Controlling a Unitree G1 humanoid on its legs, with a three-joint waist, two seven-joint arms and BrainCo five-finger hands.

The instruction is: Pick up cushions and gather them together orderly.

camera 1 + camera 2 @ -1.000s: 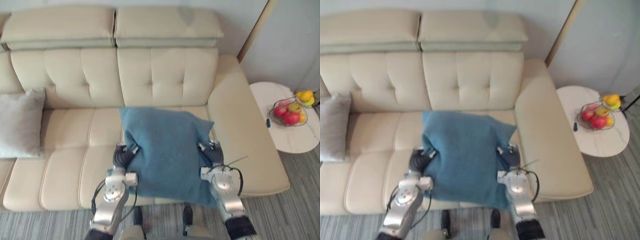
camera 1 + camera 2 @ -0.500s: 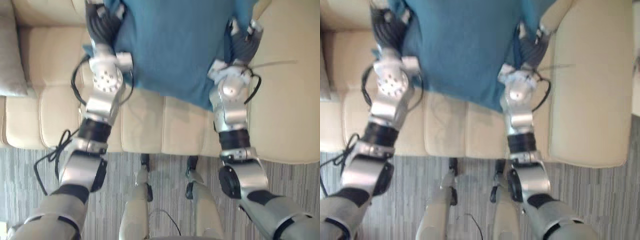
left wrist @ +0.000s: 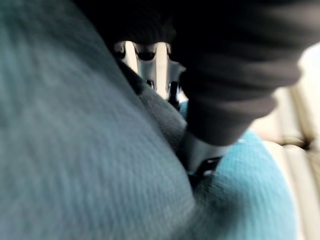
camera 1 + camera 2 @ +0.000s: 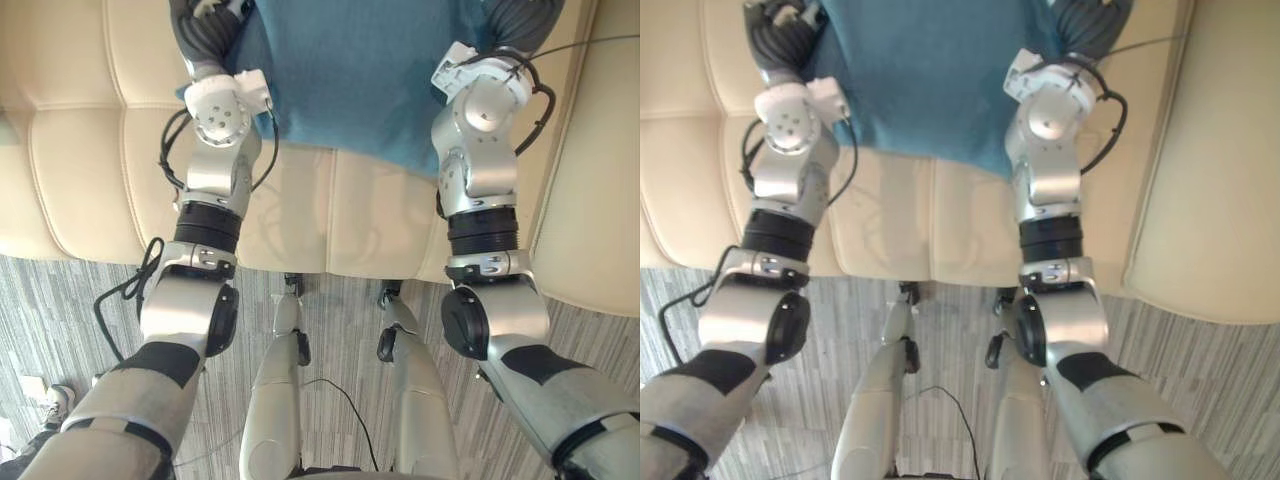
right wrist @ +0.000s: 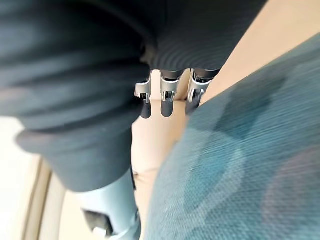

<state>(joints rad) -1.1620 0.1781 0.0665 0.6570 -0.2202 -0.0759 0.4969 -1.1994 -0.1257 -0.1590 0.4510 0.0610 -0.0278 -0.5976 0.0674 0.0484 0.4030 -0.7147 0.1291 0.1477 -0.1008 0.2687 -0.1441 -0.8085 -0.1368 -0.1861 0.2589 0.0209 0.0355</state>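
Release underway: my left robot hand [image 4: 205, 28] lets go of the blue cushion [image 4: 350, 70] at 12 o'clock, right robot hand [image 5: 166, 95] opens at its other side.

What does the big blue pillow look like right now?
The teal-blue woven fabric cushion looks soft and plain, with a slightly rumpled lower edge. The left robot hand and the right robot hand are letting go of it at its sides over the seat of the cream padded sofa. Its top edge is out of view.
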